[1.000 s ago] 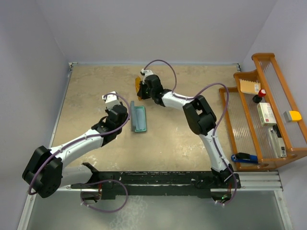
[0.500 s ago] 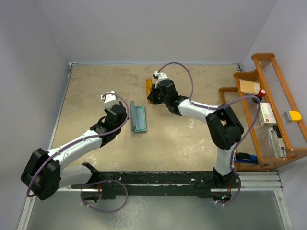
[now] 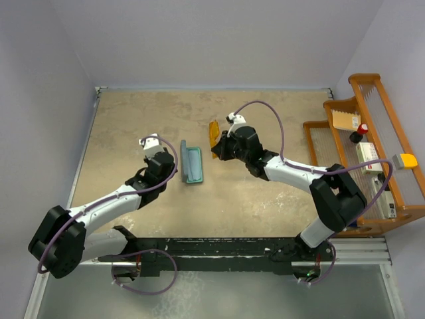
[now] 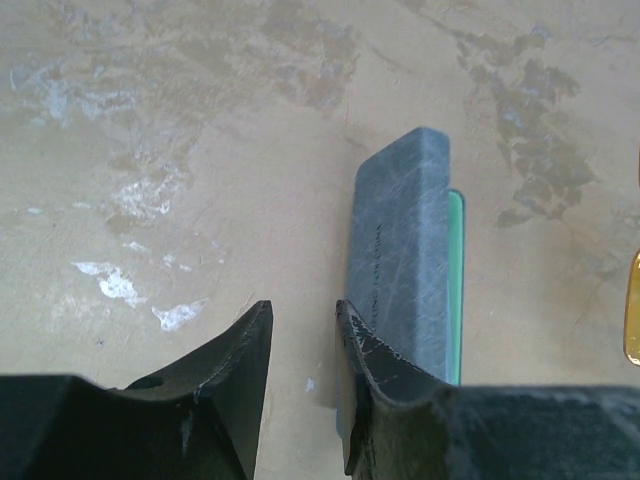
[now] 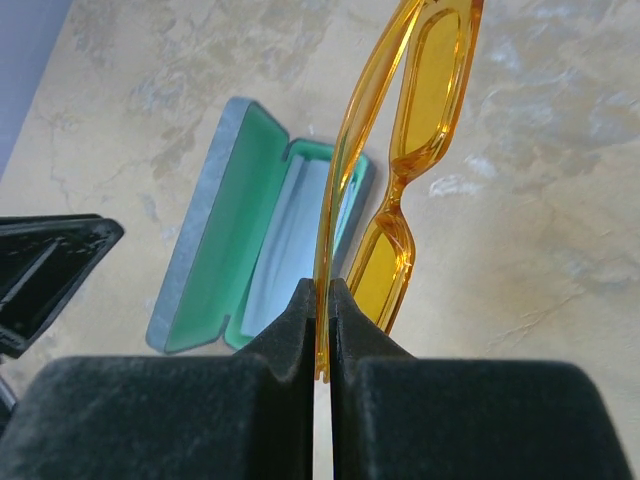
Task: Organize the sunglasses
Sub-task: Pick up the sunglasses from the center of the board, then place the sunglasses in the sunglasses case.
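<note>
The sunglasses (image 5: 410, 150) have amber lenses and a thin orange frame; in the top view (image 3: 214, 133) they hang above the table, right of the case. My right gripper (image 5: 322, 296) is shut on one temple arm and holds them in the air. In the top view my right gripper (image 3: 222, 141) is just right of the open grey-blue case (image 3: 192, 163) with teal-green lining (image 5: 215, 250). My left gripper (image 4: 300, 325) is open and empty, low over the table, its right finger (image 4: 385, 375) near the closed side of the case (image 4: 400, 270); in the top view it (image 3: 167, 167) sits left of the case.
A wooden rack (image 3: 372, 159) with small items stands along the right edge. Grey walls close the table at the back and the left. Bare mottled tabletop (image 3: 133, 119) lies behind the left arm.
My right gripper has carried the sunglasses to the right and nearer, from behind the case to its right side. The left gripper has shifted slightly nearer. The case has not moved.
</note>
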`<state>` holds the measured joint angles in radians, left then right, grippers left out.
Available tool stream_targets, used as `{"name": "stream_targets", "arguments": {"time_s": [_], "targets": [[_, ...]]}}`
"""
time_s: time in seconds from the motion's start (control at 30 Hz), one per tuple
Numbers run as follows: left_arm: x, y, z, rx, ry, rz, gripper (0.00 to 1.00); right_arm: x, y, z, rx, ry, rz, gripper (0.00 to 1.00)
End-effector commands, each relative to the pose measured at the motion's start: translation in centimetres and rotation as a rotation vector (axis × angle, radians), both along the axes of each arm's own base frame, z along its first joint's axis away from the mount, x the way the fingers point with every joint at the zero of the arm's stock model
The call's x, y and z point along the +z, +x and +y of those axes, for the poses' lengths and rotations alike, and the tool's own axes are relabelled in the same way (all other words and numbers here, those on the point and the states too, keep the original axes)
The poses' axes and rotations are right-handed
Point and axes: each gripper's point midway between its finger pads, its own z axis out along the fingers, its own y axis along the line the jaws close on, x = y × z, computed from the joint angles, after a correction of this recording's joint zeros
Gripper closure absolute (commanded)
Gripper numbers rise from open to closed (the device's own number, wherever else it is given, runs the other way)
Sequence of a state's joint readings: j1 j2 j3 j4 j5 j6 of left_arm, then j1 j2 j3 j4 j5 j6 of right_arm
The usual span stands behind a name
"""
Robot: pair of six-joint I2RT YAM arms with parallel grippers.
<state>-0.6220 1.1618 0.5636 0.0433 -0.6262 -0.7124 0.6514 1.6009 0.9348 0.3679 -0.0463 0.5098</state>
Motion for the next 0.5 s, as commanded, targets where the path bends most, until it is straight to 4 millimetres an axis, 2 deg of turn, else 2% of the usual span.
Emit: {"name": "stream_targets", "arguments": {"time_s": [0.0, 0.07, 0.2, 0.47], "targets": [[-0.5, -0.1, -0.8, -0.010, -0.083, -0.023, 0.71, 2.9, -1.5, 2.7, 0.059, 0.120, -0.050, 1.00], [-1.2, -0.4, -1.1, -0.016, -0.077, -0.008, 0.71, 1.8, -2.5, 3.1, 0.078, 0.116, -0.033, 1.00], [-2.2, -0.9, -1.0, -0.015, -0.068, 0.007, 0.71, 1.0, -3.6, 4.1, 0.115, 0.152, -0.005, 1.00], [-3.0, -1.4, -1.2, -0.028, -0.087, 0.018, 0.71, -0.6, -4.6, 5.9, 0.157, 0.193, 0.031, 1.00]]}}
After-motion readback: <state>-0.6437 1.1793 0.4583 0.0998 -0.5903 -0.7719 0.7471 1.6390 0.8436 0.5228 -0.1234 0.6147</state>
